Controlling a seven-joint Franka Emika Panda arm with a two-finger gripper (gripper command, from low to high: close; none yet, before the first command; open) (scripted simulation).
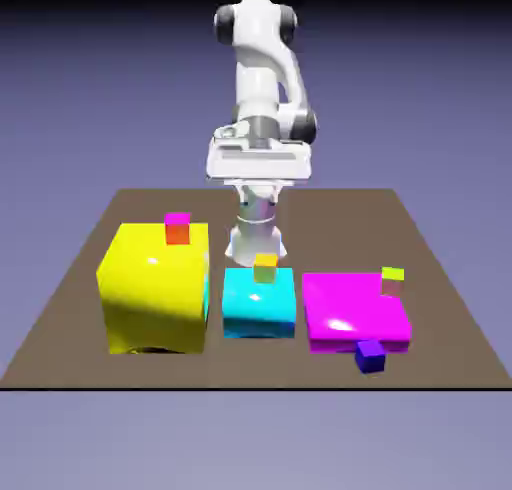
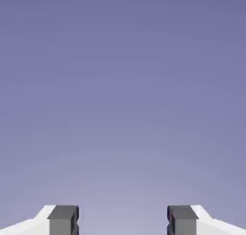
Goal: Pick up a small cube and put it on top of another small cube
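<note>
Fingers (image 2: 123, 222) spread wide, nothing between them. Hand view shows only the blue-violet backdrop, so I judge the hand is level and not looking at any cube. Step in hand, as I read it: approach, nothing picked yet.

Going by the exterior view's left to right, all of it well below and camera-side of the fingers:
- big yellow block (image 1: 153, 290), small cube with magenta top and orange side (image 1: 177, 228) sitting on it, near its far edge
- cyan block (image 1: 259, 302), small yellow cube (image 1: 265, 267) on top, most nearly under the hand
- flat magenta block (image 1: 355, 311), small lime-topped cube (image 1: 392, 280) at its far corner toward that view's right
- blue cube (image 1: 371, 354) on the surface (image 1: 440, 308), touching or just beside the magenta block's near edge; can't tell which

My plan: pitch the wrist down until a cube shows between the fingers. Take the yellow cube, since it looks closest. Centre it in the gap, descend straight, close on opposite flat faces. Lift clear before moving sideways. Likely risk: clipping the cyan block's top on descent.
</note>
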